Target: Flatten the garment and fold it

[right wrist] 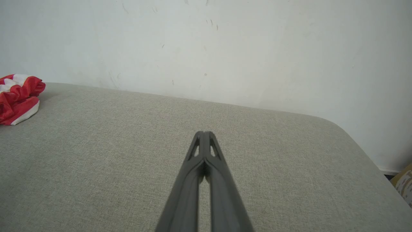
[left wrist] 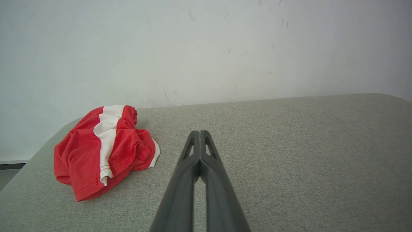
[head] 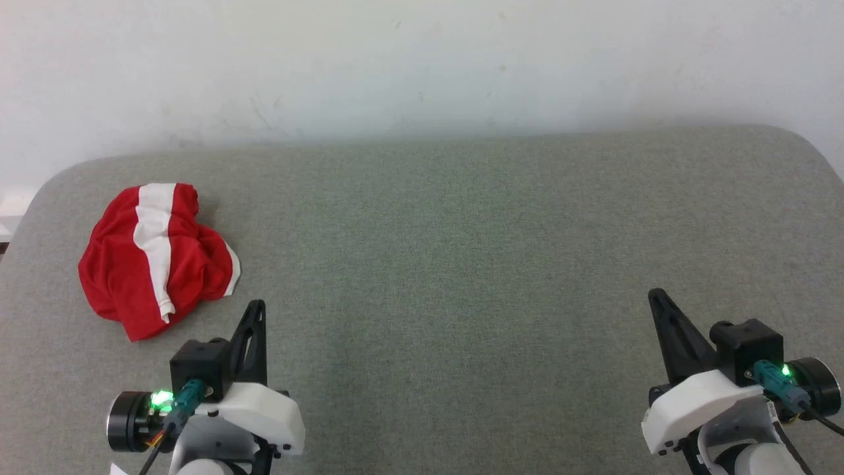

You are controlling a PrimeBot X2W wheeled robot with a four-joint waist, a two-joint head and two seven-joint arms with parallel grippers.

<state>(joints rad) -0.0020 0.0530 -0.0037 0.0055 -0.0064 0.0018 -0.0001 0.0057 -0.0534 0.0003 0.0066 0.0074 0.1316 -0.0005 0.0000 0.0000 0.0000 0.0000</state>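
Observation:
The garment (head: 155,260) is a bright red crumpled heap with a broad white stripe, lying at the far left of the grey padded table. The left wrist view has the garment (left wrist: 103,151) left of my fingers, and the right wrist view catches the garment (right wrist: 17,98) at its left edge. My left gripper (head: 256,307) is shut and empty, just right of and nearer than the heap, not touching it. My right gripper (head: 655,295) is shut and empty at the lower right, far from the fabric. Both pairs of fingertips, the left gripper (left wrist: 200,132) and the right gripper (right wrist: 203,132), are pressed together.
The grey fabric-covered table (head: 448,251) has rounded corners and runs back to a white wall (head: 422,59). Its left edge lies close beside the garment. A cardboard box corner (right wrist: 404,185) shows past the table's right edge.

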